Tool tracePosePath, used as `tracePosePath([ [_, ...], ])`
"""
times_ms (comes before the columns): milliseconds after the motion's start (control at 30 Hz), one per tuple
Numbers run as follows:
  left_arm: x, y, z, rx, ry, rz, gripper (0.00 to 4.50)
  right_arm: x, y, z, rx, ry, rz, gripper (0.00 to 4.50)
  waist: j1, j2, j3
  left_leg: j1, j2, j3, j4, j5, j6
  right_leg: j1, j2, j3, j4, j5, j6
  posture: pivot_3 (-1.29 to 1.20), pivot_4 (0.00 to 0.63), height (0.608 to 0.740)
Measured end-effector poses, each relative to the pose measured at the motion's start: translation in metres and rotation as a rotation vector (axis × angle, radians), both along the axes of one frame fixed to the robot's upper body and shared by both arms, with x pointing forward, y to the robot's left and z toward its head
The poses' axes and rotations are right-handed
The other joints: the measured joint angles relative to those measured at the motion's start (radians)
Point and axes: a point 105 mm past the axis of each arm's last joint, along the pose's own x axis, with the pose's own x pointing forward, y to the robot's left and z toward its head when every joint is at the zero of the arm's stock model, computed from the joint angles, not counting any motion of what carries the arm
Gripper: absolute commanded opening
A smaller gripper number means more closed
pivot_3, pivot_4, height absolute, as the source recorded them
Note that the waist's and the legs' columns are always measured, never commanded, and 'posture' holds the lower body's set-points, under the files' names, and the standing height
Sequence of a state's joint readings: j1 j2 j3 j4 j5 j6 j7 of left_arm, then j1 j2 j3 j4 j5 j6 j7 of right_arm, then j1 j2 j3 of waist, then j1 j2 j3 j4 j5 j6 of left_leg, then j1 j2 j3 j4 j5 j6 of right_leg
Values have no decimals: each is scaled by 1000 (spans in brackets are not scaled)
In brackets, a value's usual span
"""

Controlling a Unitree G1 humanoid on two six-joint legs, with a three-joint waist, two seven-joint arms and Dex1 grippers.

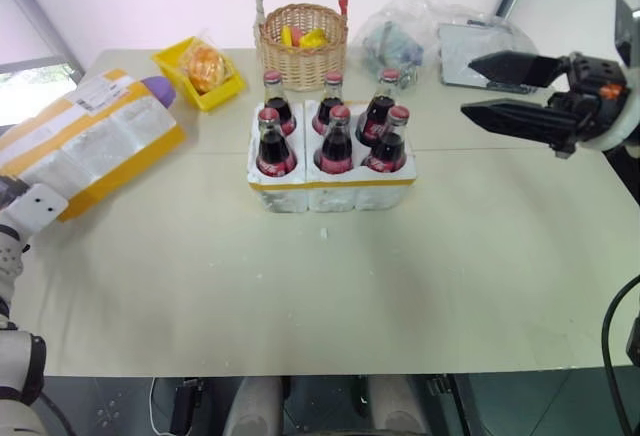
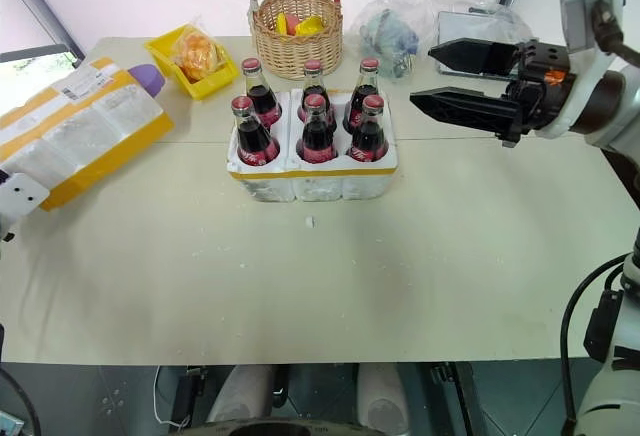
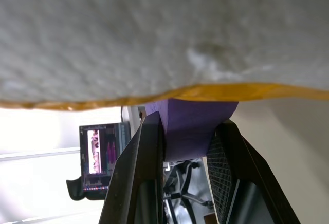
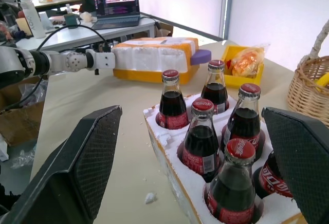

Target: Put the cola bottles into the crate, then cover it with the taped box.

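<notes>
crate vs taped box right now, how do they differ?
The crate sits mid-table; the taped box lies at the table's left edge.
The crate holds six cola bottles; the taped box holds none that show.
The crate has one thin yellow band; the taped box has wide bands and a label.
Both are white styrofoam.

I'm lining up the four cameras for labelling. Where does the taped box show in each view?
Left eye: taped box at the left edge of the table.
Right eye: far left, tilted.
Left wrist: its white underside across the top, yellow tape below.
Right wrist: behind the bottles, upper middle.
Shared landmark: the purple piece at the box's end.
</notes>
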State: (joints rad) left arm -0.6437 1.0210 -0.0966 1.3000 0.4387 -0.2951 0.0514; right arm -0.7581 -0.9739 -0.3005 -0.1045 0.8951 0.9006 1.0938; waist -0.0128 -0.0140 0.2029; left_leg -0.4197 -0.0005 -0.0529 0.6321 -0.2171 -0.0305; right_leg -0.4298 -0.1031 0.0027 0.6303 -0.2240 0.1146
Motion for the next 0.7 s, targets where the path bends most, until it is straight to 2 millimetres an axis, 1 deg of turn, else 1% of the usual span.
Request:
tracePosePath([
  [100,2,-1,6,1,-7,-24,1017,1,-3,-6,-7,12,-12,4500,0,0,0,0,0,0,0,0,0,0,0,0,0,0,0,0,150,738],
  [167,4,-3,14,9,-15,-56,1017,1,-6,-9,-21,22,-22,4500,1,0,0,0,0,0,0,0,0,0,0,0,0,0,0,0,150,738],
  [267,8,-7,37,37,-45,-119,1017,0,-10,-12,-36,38,-29,4500,1,0,0,0,0,0,0,0,0,0,0,0,0,0,0,0,150,738],
  [333,12,-13,60,58,-85,-178,1017,-1,-13,-18,-45,49,-32,4500,1,-1,0,-1,0,0,0,0,0,0,0,0,0,0,0,0,150,738],
  [433,20,-32,102,97,-157,-302,1017,1,-18,-28,-62,55,-54,4500,1,-1,0,-1,0,0,0,0,0,0,0,0,-1,0,0,0,150,738],
  [500,23,-44,121,113,-193,-363,1017,0,-19,-31,-62,57,-56,4500,0,-1,0,0,0,0,0,0,0,0,0,0,0,0,0,0,150,738],
  [567,27,-55,135,121,-208,-412,1017,-1,-21,-32,-61,53,-58,4500,0,-1,0,0,0,0,0,0,0,0,0,0,0,0,0,0,150,738],
  [600,31,-65,144,128,-213,-450,1017,-1,-21,-32,-61,53,-61,4500,0,-1,0,0,0,0,0,0,0,0,0,0,0,0,0,0,150,738],
  [633,38,-82,159,133,-224,-503,1017,-1,-22,-34,-62,49,-64,4500,1,-1,0,-1,0,0,1,0,0,0,0,0,0,0,0,0,150,738],
  [700,45,-112,188,157,-268,-589,1017,-1,-22,-36,-61,47,-68,4500,3,-2,0,-2,0,0,2,0,0,1,0,0,0,0,0,0,150,738],
])
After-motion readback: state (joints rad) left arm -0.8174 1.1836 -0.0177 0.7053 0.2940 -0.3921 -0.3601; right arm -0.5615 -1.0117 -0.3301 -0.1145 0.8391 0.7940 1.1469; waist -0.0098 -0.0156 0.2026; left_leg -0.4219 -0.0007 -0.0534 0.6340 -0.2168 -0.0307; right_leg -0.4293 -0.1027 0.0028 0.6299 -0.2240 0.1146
